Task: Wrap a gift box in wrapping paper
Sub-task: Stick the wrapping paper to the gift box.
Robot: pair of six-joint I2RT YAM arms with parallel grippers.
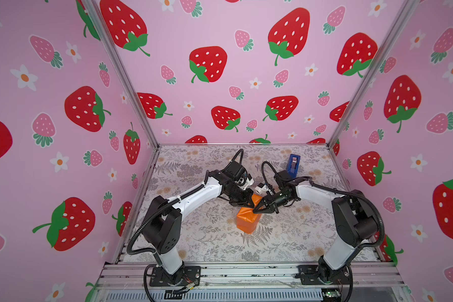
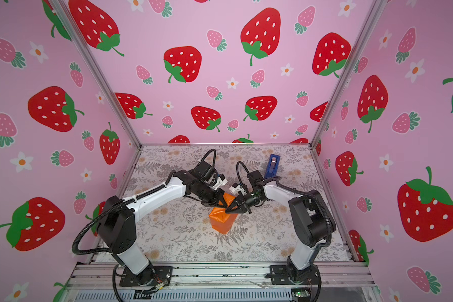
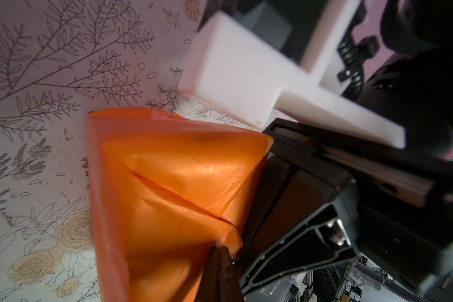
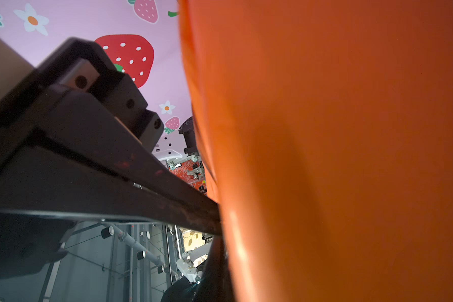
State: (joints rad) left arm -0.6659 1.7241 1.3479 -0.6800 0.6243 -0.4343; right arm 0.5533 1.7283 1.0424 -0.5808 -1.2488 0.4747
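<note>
The wrapping paper (image 1: 247, 221) (image 2: 221, 221) is folded into a glossy orange, box-shaped parcel standing mid-table. The gift box is hidden inside it. A pointed orange flap (image 1: 256, 199) sticks up at the parcel's far top edge. My left gripper (image 1: 246, 203) (image 2: 219, 203) comes in from the left, shut, its tips (image 3: 221, 252) touching a paper fold (image 3: 168, 183) at the parcel's top. From the right, my right gripper (image 1: 254, 210) (image 2: 227, 210) is shut, its point pressed on the parcel's top. In the right wrist view, orange paper (image 4: 324, 157) fills the picture beside my dark fingertips (image 4: 216, 258).
A blue tape dispenser (image 1: 293, 163) (image 2: 272, 164) stands at the back right of the floral table (image 1: 199, 240), behind the right arm. Pink strawberry-print walls close in three sides. An aluminium rail (image 1: 246, 272) with both arm bases runs along the front.
</note>
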